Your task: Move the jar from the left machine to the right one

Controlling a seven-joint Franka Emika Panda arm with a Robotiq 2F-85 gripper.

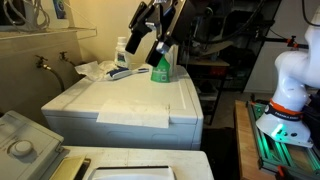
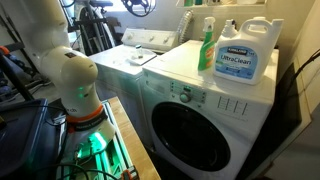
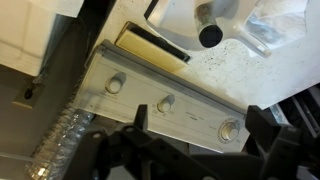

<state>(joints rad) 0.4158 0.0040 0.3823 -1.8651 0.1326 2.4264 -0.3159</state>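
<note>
A green spray bottle (image 1: 161,66) stands at the far right corner of the middle white machine (image 1: 120,100). My gripper (image 1: 148,42) hangs well away from it. In the wrist view my gripper (image 3: 200,135) is open and empty, its two dark fingers spread over a machine's control panel (image 3: 165,100) with three knobs. A small jar with a dark round lid (image 3: 210,35) shows beyond the panel. The green bottle does not show in the wrist view.
A white bottle (image 1: 122,48) and crumpled cloth (image 1: 95,70) lie at the machine's far end near the wall. Another machine's knob panel (image 1: 20,148) is in front. A front-loader (image 2: 200,120) carries a green spray bottle (image 2: 207,45) and a detergent jug (image 2: 240,55). The robot base (image 2: 79,141) stands beside it.
</note>
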